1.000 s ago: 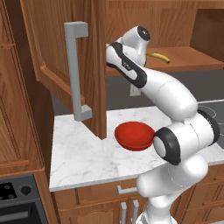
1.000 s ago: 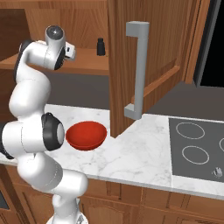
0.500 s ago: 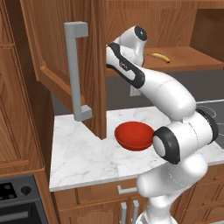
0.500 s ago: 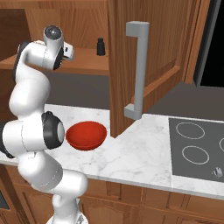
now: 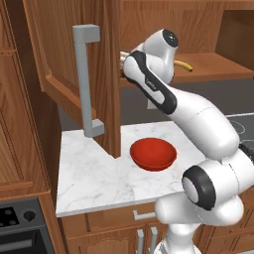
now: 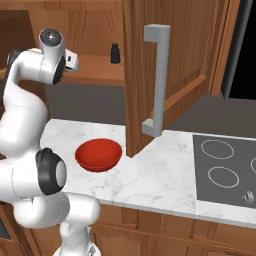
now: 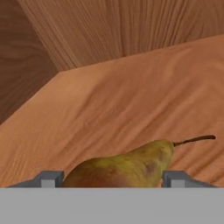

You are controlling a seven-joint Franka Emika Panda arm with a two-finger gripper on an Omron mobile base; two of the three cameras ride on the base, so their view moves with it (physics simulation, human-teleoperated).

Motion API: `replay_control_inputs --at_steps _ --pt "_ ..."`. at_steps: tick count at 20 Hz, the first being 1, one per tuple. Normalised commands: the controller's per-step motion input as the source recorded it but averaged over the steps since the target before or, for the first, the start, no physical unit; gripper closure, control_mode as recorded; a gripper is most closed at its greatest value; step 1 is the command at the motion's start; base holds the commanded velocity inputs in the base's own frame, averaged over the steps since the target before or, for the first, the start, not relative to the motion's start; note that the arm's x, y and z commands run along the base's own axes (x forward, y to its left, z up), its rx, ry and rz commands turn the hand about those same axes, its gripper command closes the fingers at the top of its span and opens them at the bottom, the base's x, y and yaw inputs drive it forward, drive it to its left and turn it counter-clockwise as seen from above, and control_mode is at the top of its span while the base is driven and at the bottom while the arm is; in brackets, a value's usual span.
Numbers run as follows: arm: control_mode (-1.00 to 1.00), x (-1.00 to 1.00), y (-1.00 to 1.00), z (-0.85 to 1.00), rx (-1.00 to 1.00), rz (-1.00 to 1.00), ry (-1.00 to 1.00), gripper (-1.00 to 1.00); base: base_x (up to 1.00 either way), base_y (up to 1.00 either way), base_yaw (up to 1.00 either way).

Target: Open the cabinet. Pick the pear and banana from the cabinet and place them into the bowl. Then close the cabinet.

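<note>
Hand cam gives the close look: the pear [image 7: 127,166] is on its side with the wooden shelf [image 7: 131,105] behind it in the picture, right between the two fingertips [image 7: 50,178] of the gripper [image 7: 111,179], stem pointing off to the right, jaws either side of it, and I can't tell if they actually touch it. From the base cams you get the rest: the banana [image 5: 184,65] lies further along the shelf beside the wrist, a small black bottle [image 6: 115,53] stands nearby, and the red bowl [image 5: 153,153] is on the marble counter [image 5: 89,173] well below the hand. The cabinet [image 5: 64,54] door hangs open just beside the arm, its grey bar handle [image 6: 156,80] facing out.
</note>
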Motion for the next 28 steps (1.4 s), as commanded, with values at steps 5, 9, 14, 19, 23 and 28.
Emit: replay_control_inputs --at_steps 5,9,14,19,23,28 --pt "-1.00 -1.00 -0.16 0.00 0.00 0.00 -0.01 1.00 0.00 0.00 0.00" --pt "-1.00 -1.00 -0.32 0.01 0.00 -0.07 0.00 1.00 0.00 0.00 0.00" --pt "-1.00 -1.00 -0.52 0.06 0.00 -0.17 0.09 1.00 0.00 0.00 0.00" --pt "-1.00 -0.51 -0.34 -0.21 -0.05 -0.08 0.11 1.00 0.00 0.00 0.00" --pt "-1.00 -0.04 -0.13 -0.71 -0.04 0.02 0.13 1.00 0.00 0.00 0.00" --pt "-1.00 -0.16 -0.23 -1.00 -0.08 0.00 0.26 1.00 0.00 0.00 0.00"
